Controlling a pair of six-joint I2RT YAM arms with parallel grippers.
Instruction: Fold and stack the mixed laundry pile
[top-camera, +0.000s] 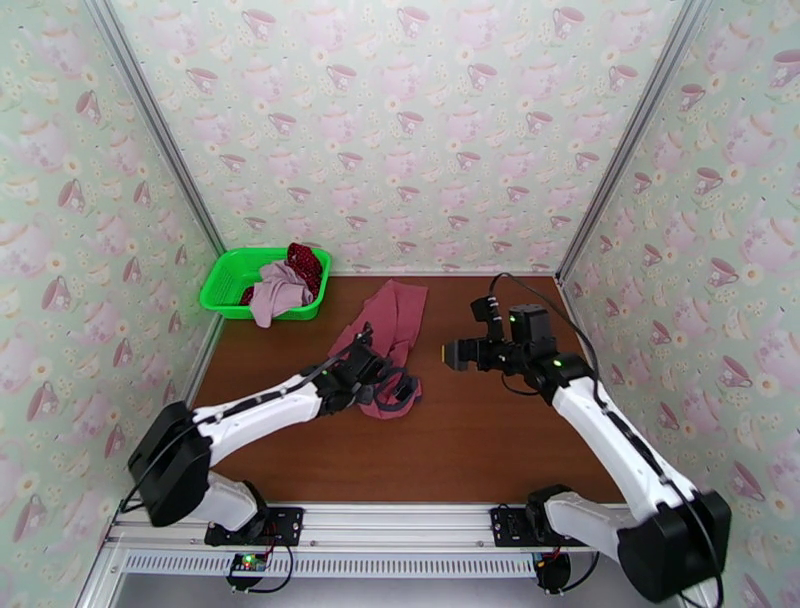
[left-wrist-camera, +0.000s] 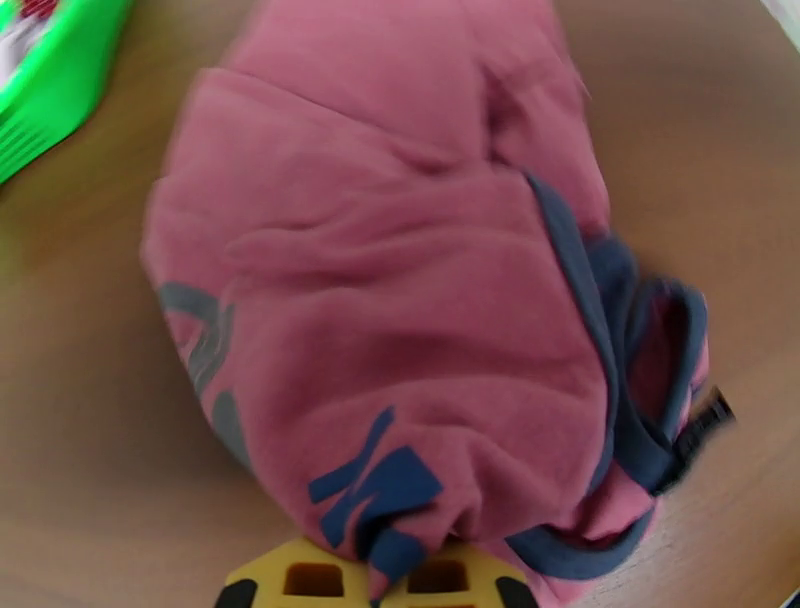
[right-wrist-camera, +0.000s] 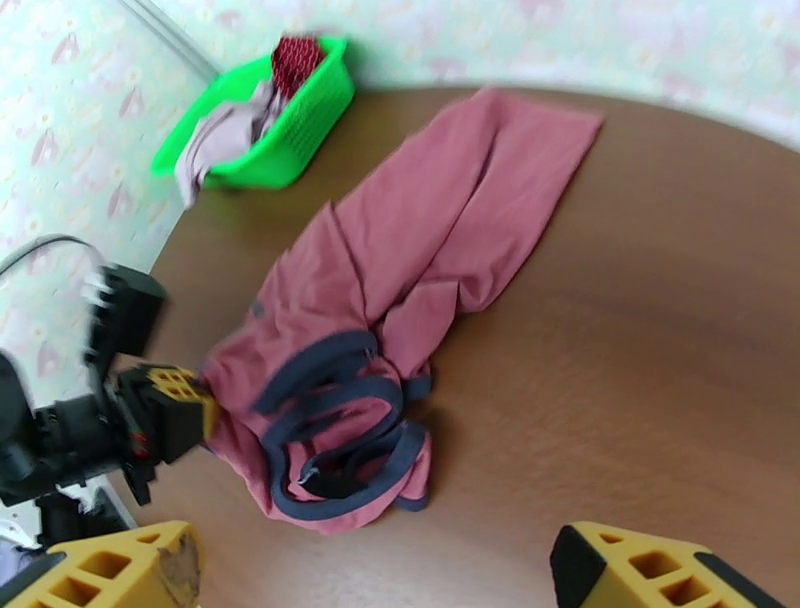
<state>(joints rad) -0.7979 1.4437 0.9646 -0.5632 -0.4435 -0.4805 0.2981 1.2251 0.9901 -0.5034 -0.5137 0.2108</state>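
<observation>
Left arm: your white left arm (top-camera: 260, 410) reaches low and diagonally from its base at the near left toward the middle of the brown wooden desk (top-camera: 480, 450).
Left hand: your left hand (top-camera: 375, 375) is closed tight. Its yellow fingers (left-wrist-camera: 300, 580) pinch a fold at the printed end of the dusty-red tank top with dark-blue trim (top-camera: 398, 315).
Right arm: your white right arm (top-camera: 610, 430) rises from the near right and bends inward, with its wrist turned toward the garment.
Right hand: your right hand (top-camera: 470, 333) hangs above bare desk just right of the tank top, with its fingers spread wide and nothing between them.
Tank top: it lies near the desk's centre, long and narrow. Its smoother end points toward the back wall, and its near end is bunched, the dark straps looped in a heap.
Basket: the bright green plastic mesh basket (top-camera: 215, 282) sits in the desk's far left corner, apart from the tank top.
Pale piece: the pale mauve-pink piece (top-camera: 278, 288) is in the basket, draped over its front rim.
Dotted cloth: the dark-red white-dotted cloth (top-camera: 305, 262) is in the basket too, behind the pale piece.
</observation>
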